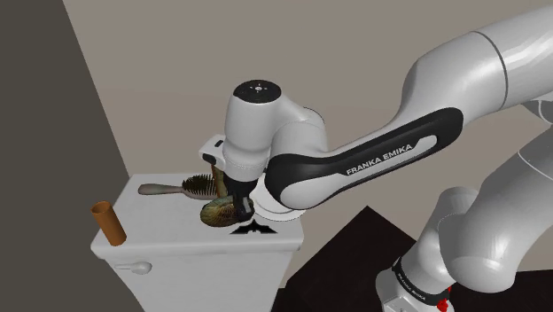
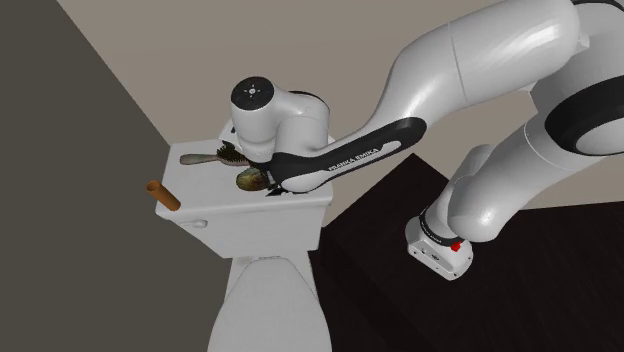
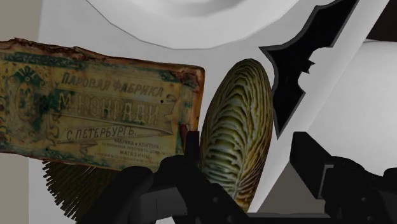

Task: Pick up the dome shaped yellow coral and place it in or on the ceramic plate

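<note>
Gripper [image 3: 247, 143]: spread wide; one finger is pressed against the coral [image 3: 238, 140], the other is kept apart, so nothing is clasped.
Coral: set on the tank lid [image 1: 164, 217], at 5 o'clock of the hairbrush [image 1: 199, 187] in the shoulder view.
Plate [image 3: 191, 25]: white, seen beyond the coral.

From my station, white toilet tank lid [image 1: 168, 219] carrying: hairbrush [image 1: 182, 188], brown tube [image 1: 108, 222], black bat shape [image 3: 305, 57], worn labelled tin [image 3: 95, 108], white plate [image 3: 191, 19].

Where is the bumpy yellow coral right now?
The coral sits on the toilet tank lid, between the gripper's open fingers, beside the hairbrush in the shoulder view.
</note>
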Controlling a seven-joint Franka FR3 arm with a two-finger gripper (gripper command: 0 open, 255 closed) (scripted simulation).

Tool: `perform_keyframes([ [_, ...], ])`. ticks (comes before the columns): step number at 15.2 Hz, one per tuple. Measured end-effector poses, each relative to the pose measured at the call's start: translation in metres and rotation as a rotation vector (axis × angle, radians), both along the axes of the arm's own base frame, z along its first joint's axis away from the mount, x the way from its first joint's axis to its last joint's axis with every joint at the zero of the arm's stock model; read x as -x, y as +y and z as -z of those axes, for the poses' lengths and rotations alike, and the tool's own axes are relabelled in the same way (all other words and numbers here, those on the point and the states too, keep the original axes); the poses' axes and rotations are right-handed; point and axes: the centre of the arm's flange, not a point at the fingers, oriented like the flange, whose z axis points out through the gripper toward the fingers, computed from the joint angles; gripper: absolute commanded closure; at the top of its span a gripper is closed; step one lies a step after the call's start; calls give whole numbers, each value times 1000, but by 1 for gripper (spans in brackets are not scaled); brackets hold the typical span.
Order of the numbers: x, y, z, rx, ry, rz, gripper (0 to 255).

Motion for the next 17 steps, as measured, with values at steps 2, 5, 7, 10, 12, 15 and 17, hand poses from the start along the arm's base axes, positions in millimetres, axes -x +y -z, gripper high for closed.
perform_keyframes([
  [2,0,0,-1,-1,-2,1,255],
  [5,0,-1,-1,-1,-2,1,255],
  [7,0,0,-1,0,-1,1,255],
  [10,0,0,-3,0,-1,0,255],
  [12,0,0,-11,0,0,0,255],
  [15,1,-1,-25,0,0,0,255],
  [17,1,0,-36,0,0,0,255],
])
